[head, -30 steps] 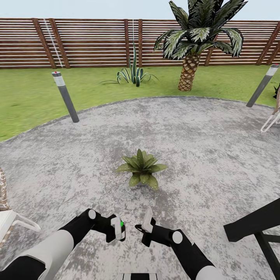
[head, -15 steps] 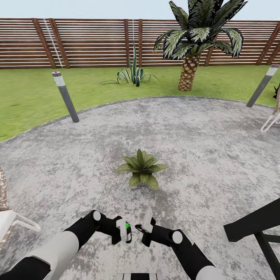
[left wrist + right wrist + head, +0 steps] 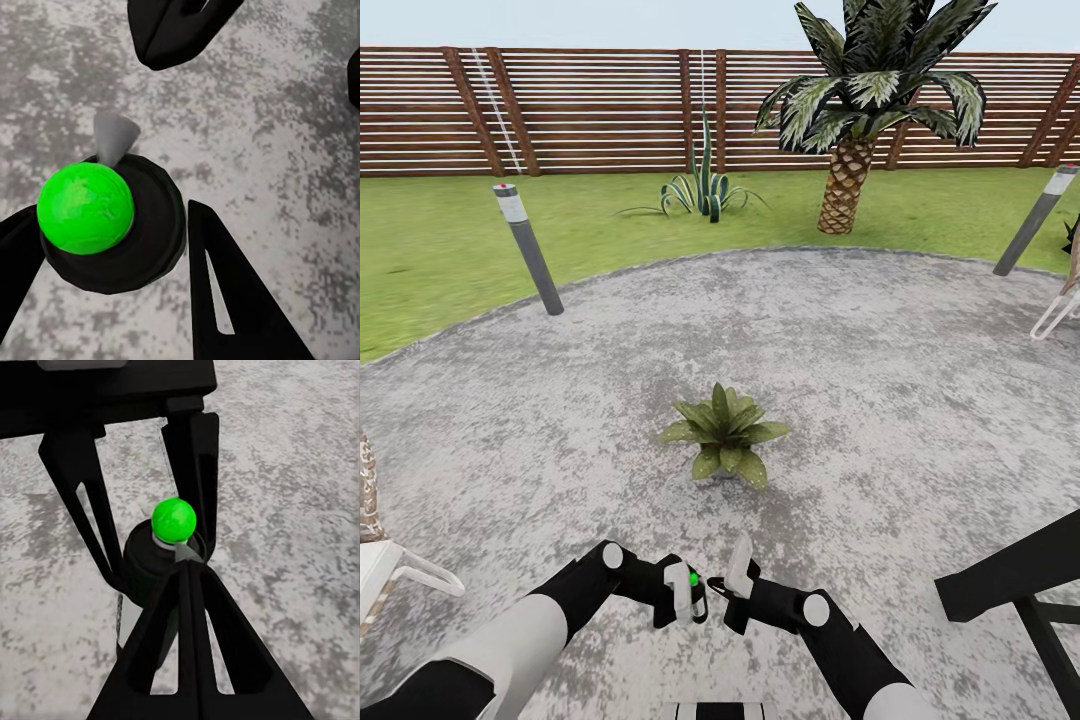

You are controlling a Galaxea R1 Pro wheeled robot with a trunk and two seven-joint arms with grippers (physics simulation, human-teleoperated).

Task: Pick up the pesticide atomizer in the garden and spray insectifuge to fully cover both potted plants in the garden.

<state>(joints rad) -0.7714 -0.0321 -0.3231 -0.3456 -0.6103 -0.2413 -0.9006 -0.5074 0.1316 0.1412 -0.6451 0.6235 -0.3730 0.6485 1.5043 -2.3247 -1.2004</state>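
Note:
My left gripper [image 3: 685,593] is shut on the pesticide atomizer [image 3: 682,590], a small dark bottle with a white label and a green knob [image 3: 86,208] on its black cap. A grey nozzle cone [image 3: 114,135] sticks out beside the knob. My right gripper [image 3: 722,583] is shut, and its joined tips [image 3: 187,566] sit near the bottle's top, with a gap still between. One potted plant [image 3: 725,440], a low green rosette, stands on the grey patio [image 3: 880,380] ahead of both grippers. A second potted plant is out of view.
Grey bollard lamps stand at the left [image 3: 528,250] and right [image 3: 1038,217] patio edges. A trunked palm [image 3: 847,185], a striped agave [image 3: 705,190] and a slatted fence [image 3: 590,110] lie beyond on the lawn. A black frame [image 3: 1010,580] is at my right, a white chair [image 3: 390,570] at my left.
My left gripper has carried the atomizer to the right until it is close to the right gripper's tips. The right arm and the plant have stayed put.

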